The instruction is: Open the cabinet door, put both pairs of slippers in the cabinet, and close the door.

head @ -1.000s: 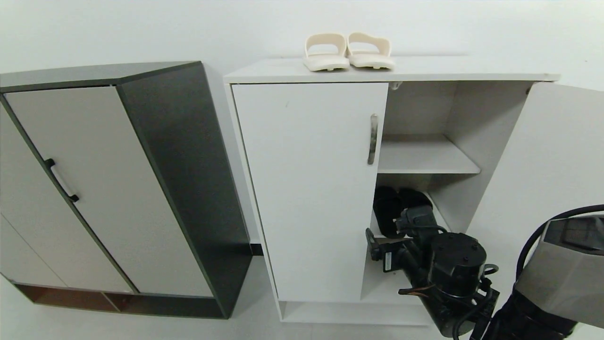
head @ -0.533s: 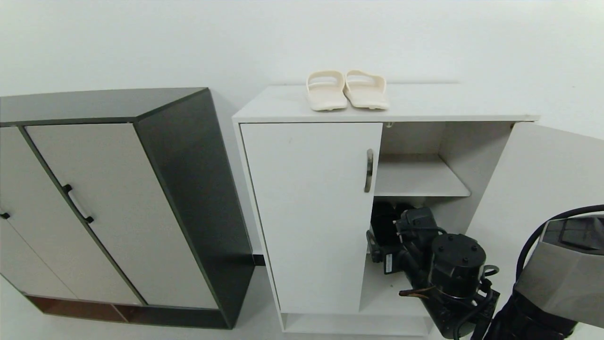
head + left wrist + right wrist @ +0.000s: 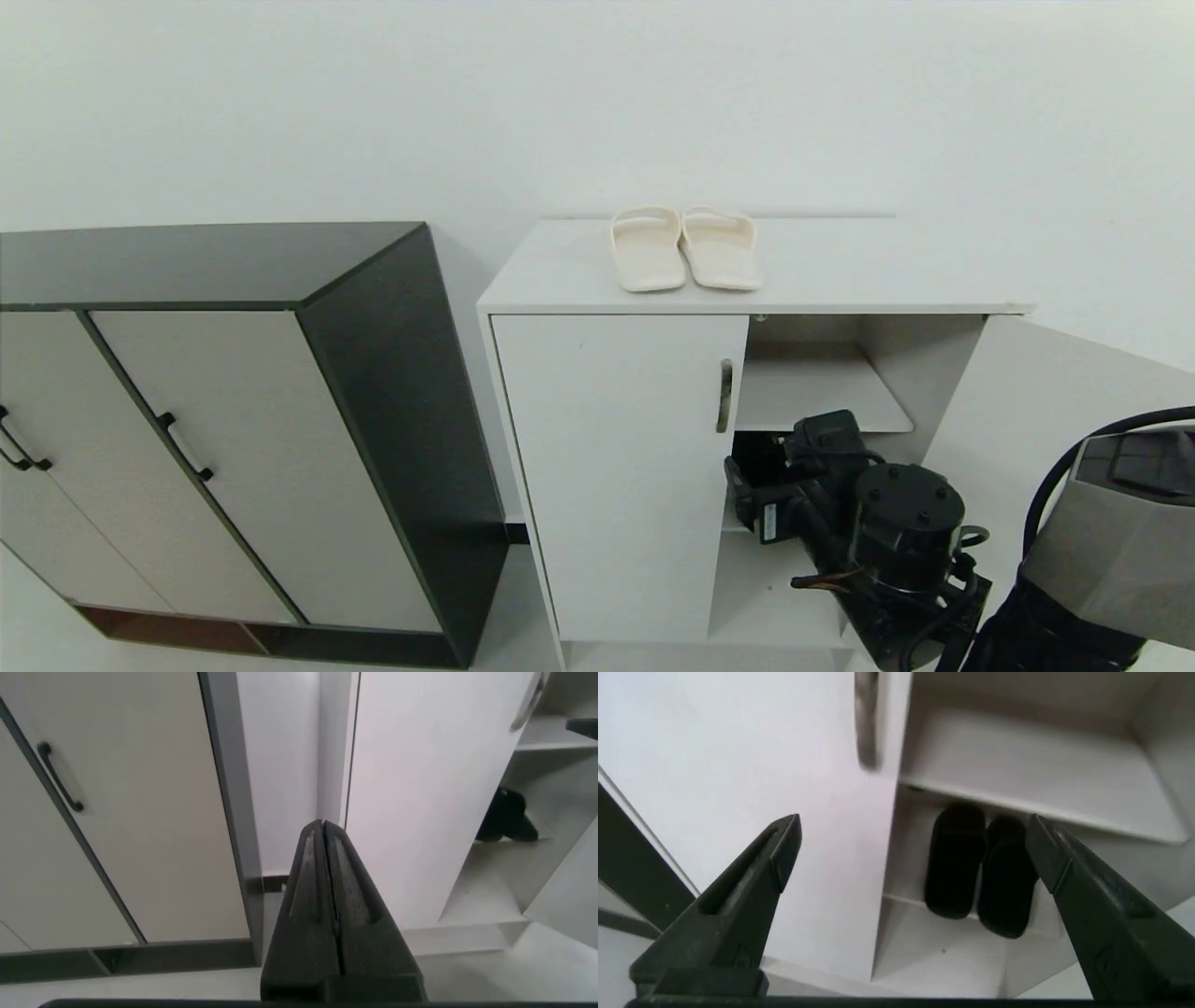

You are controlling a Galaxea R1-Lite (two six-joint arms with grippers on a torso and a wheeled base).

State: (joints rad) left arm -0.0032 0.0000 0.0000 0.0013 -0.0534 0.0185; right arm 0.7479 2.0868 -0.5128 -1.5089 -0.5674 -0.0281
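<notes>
Currently the stowing is judged half done. A pair of black slippers is seen side by side on the shelf below the upper shelf inside the white two-door cabinet. Its right-hand door is swung wide, and the left-hand door is shut, with a metal bar handle at its edge. A pair of cream open-toe slippers is parked on the cabinet top, touching each other, not yet stowed.

The right gripper is held in front of the open bay, fingers spread wide, nothing between them. The left gripper is kept low before the gap between the white cabinet and a dark grey cabinet, fingers pressed together, nothing held.

Step in hand, as judged: fetching the cream pair.
- The right arm should be backed out of the bay first, so the upper shelf and the top's front edge are not clipped, then raised above the top.
- The fingers should be kept wide on approach and closed over the two inner edges where the slippers touch, so both are taken in one pinch.
- A shallow grip at the toes should be avoided, since one slipper could be dropped.
- The pair should be lifted clear before being carried round the front edge, and the open door should not be bumped.
- The upper shelf is judged the easier target.
</notes>
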